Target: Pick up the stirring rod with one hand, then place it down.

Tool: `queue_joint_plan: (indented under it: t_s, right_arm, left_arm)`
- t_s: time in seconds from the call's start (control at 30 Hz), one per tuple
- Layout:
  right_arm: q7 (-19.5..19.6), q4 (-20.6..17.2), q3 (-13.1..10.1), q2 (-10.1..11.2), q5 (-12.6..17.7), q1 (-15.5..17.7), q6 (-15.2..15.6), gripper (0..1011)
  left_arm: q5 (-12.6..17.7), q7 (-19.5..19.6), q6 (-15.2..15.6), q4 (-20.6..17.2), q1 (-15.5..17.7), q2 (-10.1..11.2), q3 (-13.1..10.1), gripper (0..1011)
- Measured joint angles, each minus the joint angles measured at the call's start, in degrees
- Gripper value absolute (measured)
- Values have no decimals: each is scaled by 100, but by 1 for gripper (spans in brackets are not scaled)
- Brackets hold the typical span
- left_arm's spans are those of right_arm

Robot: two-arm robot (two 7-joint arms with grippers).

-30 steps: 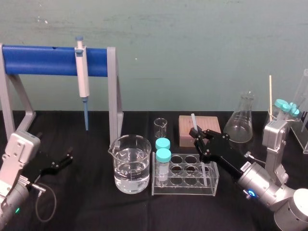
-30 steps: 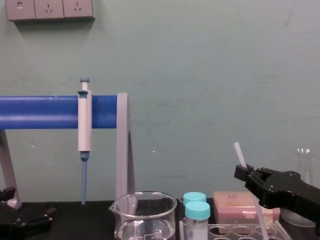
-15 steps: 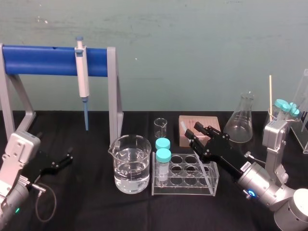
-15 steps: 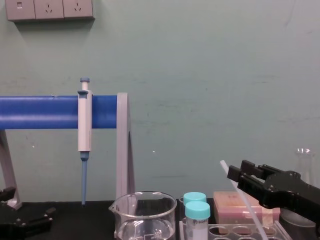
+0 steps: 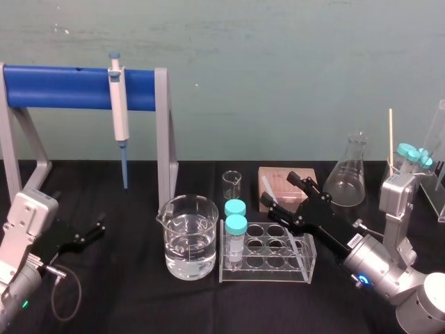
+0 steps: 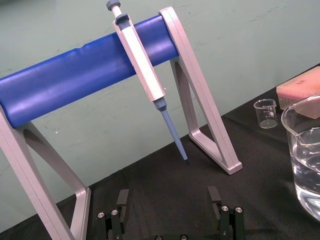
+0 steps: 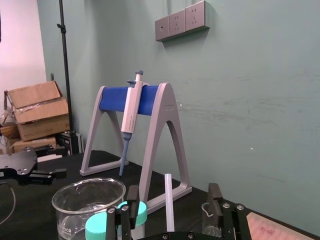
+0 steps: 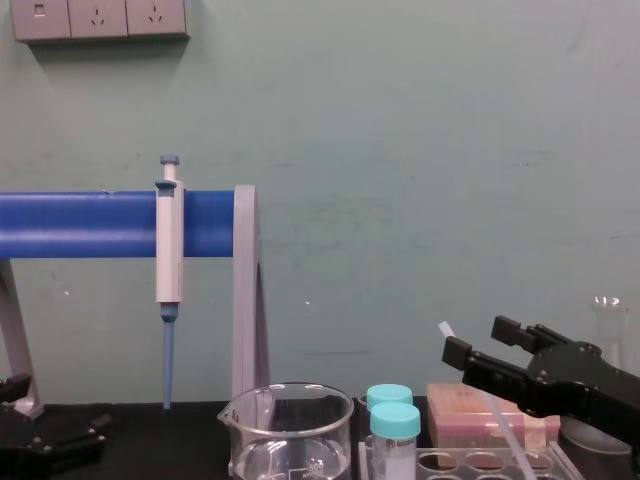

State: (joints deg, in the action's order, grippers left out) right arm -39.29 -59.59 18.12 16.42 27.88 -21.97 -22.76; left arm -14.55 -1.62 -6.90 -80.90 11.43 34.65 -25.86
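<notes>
Found the right gripper low over the back of the clear test-tube rack, right of the middle of the table and nearer its back edge than its front. Noted its 2 black fingers spread wide apart and clamped on nothing. Saw the stirring rod standing between those fingers, touching neither in the right wrist view, tilted with its top toward the table's left edge and its lower part slanting down toward the rack. Could not make out the resting place of its lower end. Spotted the left gripper parked low by the table's left edge, fingers likewise parted, empty. Saw the water-filled beaker just left of the rack.
</notes>
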Motion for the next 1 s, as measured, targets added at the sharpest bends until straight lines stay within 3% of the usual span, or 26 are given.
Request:
queue_joint_plan:
  t_s: [0.2,0.6,1.0]
  right_arm:
    - [0,0,0,0,0,0,0,1002]
    - [9,-14,-1,2,-5,4,-4,1000]
    - [982,-753,-419,-52,-491,301,-430,1000]
  left_arm:
    - [0,0,0,0,0,0,0,1000]
    - [0,0,0,0,0,0,0,1000]
    - [0,0,0,0,0,0,0,1000]
